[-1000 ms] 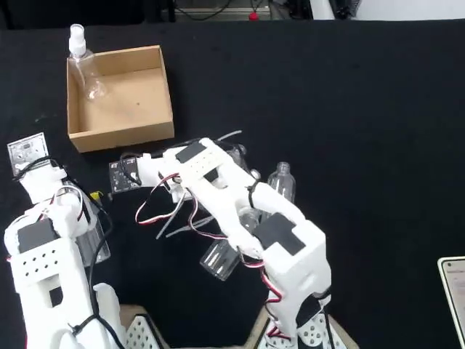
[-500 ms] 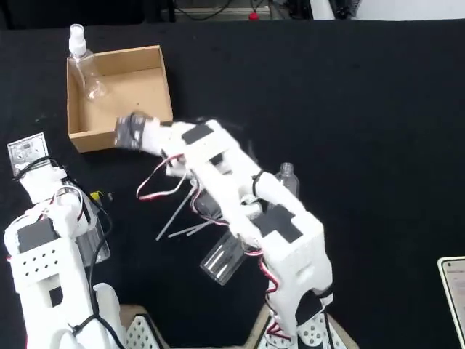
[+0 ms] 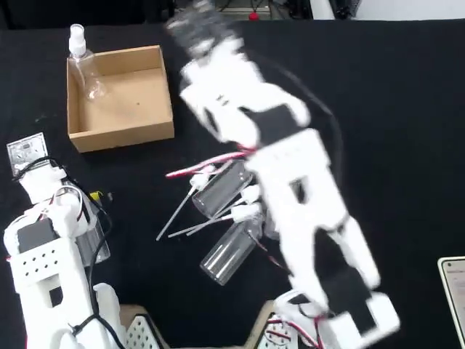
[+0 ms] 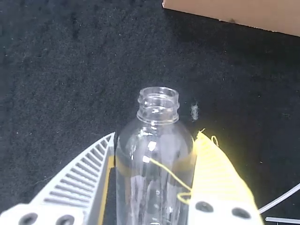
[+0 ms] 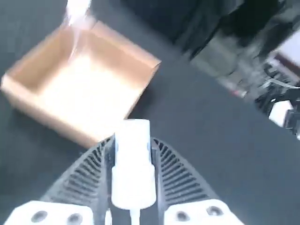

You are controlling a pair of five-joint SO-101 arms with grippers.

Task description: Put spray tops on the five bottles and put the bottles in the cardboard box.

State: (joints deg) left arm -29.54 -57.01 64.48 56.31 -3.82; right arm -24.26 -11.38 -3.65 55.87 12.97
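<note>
Right gripper [image 5: 132, 140] pinches a spray top [image 5: 132, 176], up at the table's [image 3: 378, 109] twelve o'clock. Left gripper [image 4: 157, 136] clamps an uncapped bottle [image 4: 157, 161] at eight o'clock. The cardboard box [image 3: 123, 134] sits at ten o'clock.

A black, felt-like cloth covers the counter [image 3: 392, 109], matte and evenly lit. Beyond its far edge runs a dim strip with loose cables [image 3: 218, 10], a small red object [image 3: 253, 14] and a pale panel [image 3: 407, 9] toward the right corner. A light-framed flat object [image 3: 455, 287] lies at the counter's right edge.
</note>
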